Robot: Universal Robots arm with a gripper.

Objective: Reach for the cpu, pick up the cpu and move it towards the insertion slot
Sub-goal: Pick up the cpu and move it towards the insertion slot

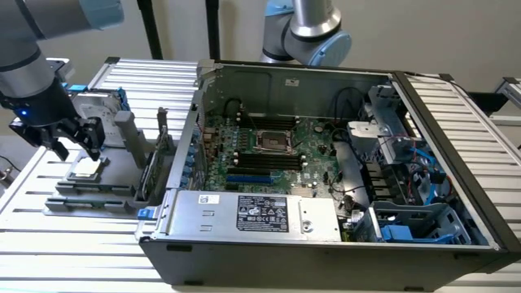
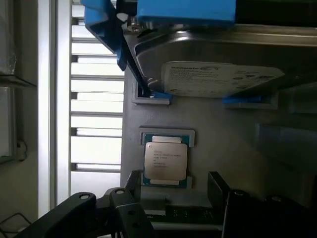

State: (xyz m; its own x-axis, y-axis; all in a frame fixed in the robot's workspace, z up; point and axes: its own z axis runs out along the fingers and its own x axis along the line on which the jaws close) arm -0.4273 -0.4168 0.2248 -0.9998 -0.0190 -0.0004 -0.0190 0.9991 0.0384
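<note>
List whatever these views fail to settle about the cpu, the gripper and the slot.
1. Print on the cpu: wrist view, too small to read.
2. Gap between the gripper and the cpu: cannot be judged exactly; the exterior view sees it only at a slant.
3. Whether the slot has bent pins: exterior view, too small and dark to tell.
4. The hard drive: wrist view, far part covered by a blue rail.
</note>
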